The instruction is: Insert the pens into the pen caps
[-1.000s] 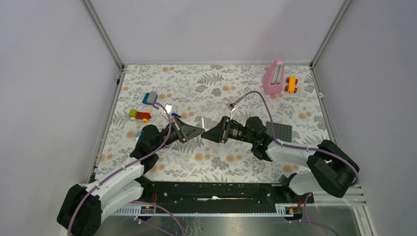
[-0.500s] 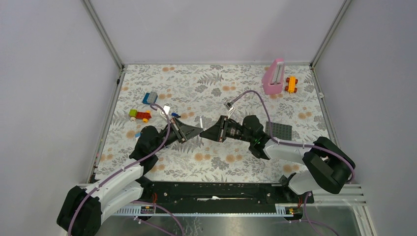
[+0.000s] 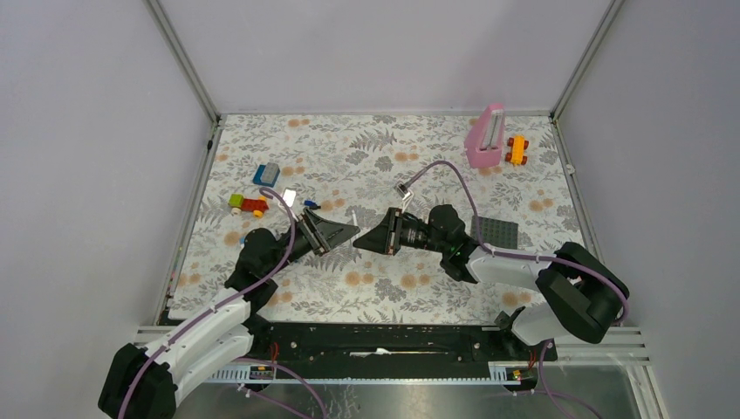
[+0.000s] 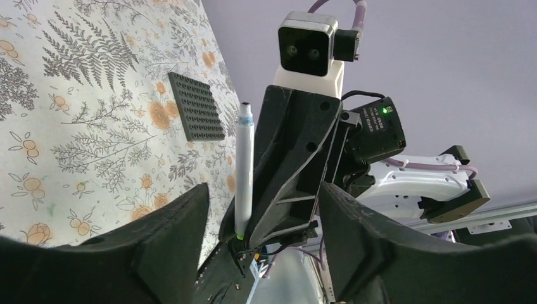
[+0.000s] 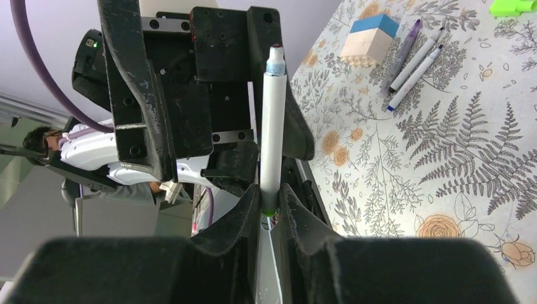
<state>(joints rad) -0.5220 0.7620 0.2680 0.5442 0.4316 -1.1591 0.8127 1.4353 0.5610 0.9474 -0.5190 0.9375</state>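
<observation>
A thin white pen (image 5: 272,133) with a green tail stands upright in my right gripper (image 5: 270,190), which is shut on its lower end. Its top end is a greyish-blue piece (image 5: 275,56). In the left wrist view the same pen (image 4: 244,171) rises just beyond my left gripper (image 4: 263,196), whose jaws stand wide apart and touch nothing. From above, the left gripper (image 3: 342,230) and right gripper (image 3: 362,243) face each other tip to tip over the mat. Three more pens (image 5: 413,60) lie side by side on the mat. A bright green cap (image 5: 513,6) lies beyond them.
A blue-and-beige block (image 5: 370,38) sits next to the loose pens. A dark grey studded plate (image 3: 495,231) lies under the right arm. At the left lie coloured bricks (image 3: 248,204). A pink holder (image 3: 486,135) and an orange brick (image 3: 517,149) stand at the back right.
My left gripper has opened and drawn back a little to the left. The right gripper has tightened on the pen and shifted slightly left with it.
</observation>
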